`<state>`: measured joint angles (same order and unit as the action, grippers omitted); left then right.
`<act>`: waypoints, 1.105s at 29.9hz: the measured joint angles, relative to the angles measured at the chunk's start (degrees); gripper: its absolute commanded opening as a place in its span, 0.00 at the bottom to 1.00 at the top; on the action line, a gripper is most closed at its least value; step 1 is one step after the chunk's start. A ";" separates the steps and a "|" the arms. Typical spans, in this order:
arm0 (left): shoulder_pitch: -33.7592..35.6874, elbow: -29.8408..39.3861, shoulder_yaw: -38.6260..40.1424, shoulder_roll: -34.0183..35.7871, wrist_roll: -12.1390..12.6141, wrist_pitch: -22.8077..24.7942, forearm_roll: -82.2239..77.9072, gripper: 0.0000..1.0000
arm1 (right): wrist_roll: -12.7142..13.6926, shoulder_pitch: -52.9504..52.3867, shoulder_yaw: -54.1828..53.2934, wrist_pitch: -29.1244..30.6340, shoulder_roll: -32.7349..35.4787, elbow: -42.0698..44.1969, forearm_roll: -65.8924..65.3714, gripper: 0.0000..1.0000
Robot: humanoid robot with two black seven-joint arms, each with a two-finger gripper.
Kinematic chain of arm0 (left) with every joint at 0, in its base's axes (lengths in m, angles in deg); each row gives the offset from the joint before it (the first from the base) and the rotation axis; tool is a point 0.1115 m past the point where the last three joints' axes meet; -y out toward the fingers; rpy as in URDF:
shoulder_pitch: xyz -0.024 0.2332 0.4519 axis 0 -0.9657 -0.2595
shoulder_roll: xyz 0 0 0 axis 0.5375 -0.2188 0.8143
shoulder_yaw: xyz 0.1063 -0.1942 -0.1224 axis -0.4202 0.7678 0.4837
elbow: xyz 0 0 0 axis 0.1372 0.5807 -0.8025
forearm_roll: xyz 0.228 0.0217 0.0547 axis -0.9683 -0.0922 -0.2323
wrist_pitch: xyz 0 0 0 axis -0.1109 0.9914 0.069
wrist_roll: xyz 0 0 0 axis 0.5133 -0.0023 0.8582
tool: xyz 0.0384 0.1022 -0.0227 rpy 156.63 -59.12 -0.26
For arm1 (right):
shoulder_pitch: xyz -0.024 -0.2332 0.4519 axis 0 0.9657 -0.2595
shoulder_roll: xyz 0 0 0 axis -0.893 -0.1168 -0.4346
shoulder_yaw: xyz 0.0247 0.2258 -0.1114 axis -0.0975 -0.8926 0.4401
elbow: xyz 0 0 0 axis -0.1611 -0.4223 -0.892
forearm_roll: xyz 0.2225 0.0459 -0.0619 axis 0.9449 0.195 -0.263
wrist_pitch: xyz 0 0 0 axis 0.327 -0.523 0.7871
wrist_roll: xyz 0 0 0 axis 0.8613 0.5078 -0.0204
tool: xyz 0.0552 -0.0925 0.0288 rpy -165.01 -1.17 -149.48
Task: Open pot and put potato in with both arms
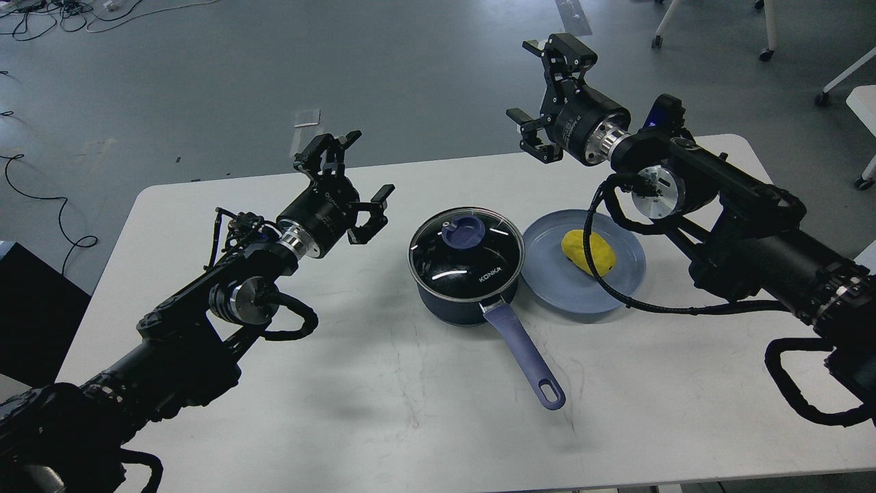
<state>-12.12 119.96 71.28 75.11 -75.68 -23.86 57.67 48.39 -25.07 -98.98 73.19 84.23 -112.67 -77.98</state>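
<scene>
The dark navy pot (457, 301) stands at the table's middle, its lavender-blue handle (525, 358) pointing toward me and to the right. A glass lid with a blue knob (463, 232) covers it. The yellow potato (587, 250) lies on a pale-blue plate (619, 277) just right of the pot, partly crossed by a black cable. My left gripper (356, 170) hovers open left of the pot, holding nothing. My right gripper (532, 87) is raised above the table's far edge, behind the pot and plate, open and empty.
The white table (383, 411) has rounded corners, with its far edge behind the pot. Grey floor lies beyond, with cables at the far left and chair legs at the far right. A dark box (34, 308) sits left of the table.
</scene>
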 measured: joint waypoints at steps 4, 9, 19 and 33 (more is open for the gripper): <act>0.00 -0.06 0.29 0.72 0.53 1.14 -0.13 0.99 | -0.06 -0.33 0.00 -0.10 -0.50 0.16 -0.04 1.00; 0.62 -0.11 0.93 1.61 0.57 1.86 -0.06 0.99 | -0.08 -0.71 0.15 -0.20 -0.58 0.20 -0.31 1.00; 1.02 -0.01 1.00 1.55 0.43 1.97 -0.01 0.99 | 0.09 -1.06 0.39 -0.05 -0.59 0.05 -0.40 1.00; 1.83 0.09 1.17 1.49 0.46 1.97 -0.03 0.99 | 0.35 -1.53 0.72 -0.03 -0.59 -0.08 -0.49 1.00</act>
<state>-10.29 120.05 72.45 76.61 -75.23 -21.89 57.64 48.75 -26.60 -98.26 73.16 83.64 -112.75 -78.47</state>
